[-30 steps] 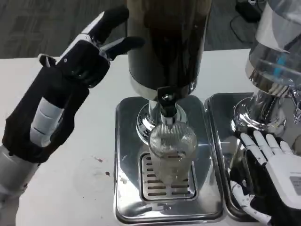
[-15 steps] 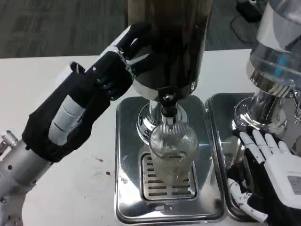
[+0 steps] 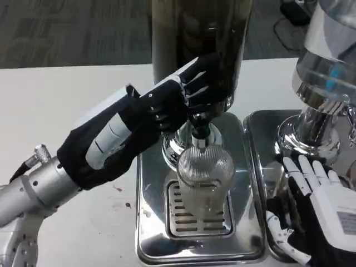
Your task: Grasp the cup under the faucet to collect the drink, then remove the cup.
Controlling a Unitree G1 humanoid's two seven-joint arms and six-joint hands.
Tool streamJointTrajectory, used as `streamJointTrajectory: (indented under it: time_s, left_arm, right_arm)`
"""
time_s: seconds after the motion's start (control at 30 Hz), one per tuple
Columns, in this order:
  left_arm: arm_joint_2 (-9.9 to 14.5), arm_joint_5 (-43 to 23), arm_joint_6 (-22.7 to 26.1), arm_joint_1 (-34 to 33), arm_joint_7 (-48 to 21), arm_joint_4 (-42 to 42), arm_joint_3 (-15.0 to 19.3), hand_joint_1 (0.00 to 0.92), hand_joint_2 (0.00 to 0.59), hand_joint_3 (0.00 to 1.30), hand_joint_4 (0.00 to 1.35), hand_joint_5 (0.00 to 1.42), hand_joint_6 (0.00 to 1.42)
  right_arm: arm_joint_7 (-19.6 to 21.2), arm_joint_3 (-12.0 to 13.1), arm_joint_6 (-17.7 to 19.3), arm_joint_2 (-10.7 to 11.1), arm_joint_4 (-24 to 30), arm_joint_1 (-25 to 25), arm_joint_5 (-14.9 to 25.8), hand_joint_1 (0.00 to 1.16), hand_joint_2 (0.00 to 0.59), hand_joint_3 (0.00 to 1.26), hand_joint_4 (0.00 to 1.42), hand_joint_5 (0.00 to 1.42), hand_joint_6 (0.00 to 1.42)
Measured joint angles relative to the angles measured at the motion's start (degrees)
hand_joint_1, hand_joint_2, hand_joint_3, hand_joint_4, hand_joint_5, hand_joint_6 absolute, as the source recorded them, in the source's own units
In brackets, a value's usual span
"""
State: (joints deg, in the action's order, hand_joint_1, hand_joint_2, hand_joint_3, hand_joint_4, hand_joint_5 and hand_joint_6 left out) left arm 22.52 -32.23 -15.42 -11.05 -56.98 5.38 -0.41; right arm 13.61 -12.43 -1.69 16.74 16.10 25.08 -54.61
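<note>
1. The cup [image 3: 203,181] stood on the slotted grate of the drip tray [image 3: 151,222], directly under the faucet [image 3: 199,127], at about 5 o'clock from the left robot hand [image 3: 181,97] and at about 9 o'clock from the right robot hand [image 3: 320,208], apart from both.
2. The cup was clear ribbed glass, round-mouthed; the drip tray was polished metal, rectangular with rounded corners; the dispenser [image 3: 200,50] above was a dark cylinder on a chrome base.
3. The left robot hand reached in from 8 o'clock, fingers spread at the dispenser just above the faucet; whether they touched the tap I could not tell.
4. The right robot hand lay released, fingers apart, holding nothing, on a second metal tray [image 3: 261,161] beside a neighbouring dispenser [image 3: 325,83].
5. All stood on the white table [image 3: 55,111].
</note>
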Motion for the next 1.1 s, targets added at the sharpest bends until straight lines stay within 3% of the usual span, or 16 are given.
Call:
streamJointTrajectory:
  time_s: [0.3,0.63,0.93,1.1]
  left_arm:
    - [0.01,0.58,2.24,-0.13,-1.16,-0.13,0.89,0.0,0.13,0.08,0.0,0.1,0.02]
    - [1.49,4.28,0.98,-0.21,-1.8,-1.57,1.57,0.0,0.148,0.17,0.0,0.17,0.08]
    - [4.27,14.95,-13.29,-0.61,-0.83,-2.49,1.31,0.0,0.182,0.16,0.0,0.14,0.03]
    - [5.44,17.35,-17.46,-0.77,0.24,-2.41,0.44,0.0,0.185,0.16,0.0,0.14,0.03]
  right_arm:
    - [0.0,-0.22,-0.01,-0.3,-0.05,0.0,0.01,0.35,0.482,0.07,0.0,0.0,0.0]
    - [0.7,-0.23,-0.01,-0.93,-0.37,0.09,0.38,0.34,0.482,0.08,0.0,0.0,0.0]
    - [0.88,-0.34,-0.02,-1.01,-0.78,0.05,0.9,0.34,0.482,0.08,0.0,0.0,0.0]
    - [0.88,-0.41,-0.02,-1.01,-0.92,0.04,1.01,0.34,0.482,0.08,0.0,0.0,0.0]
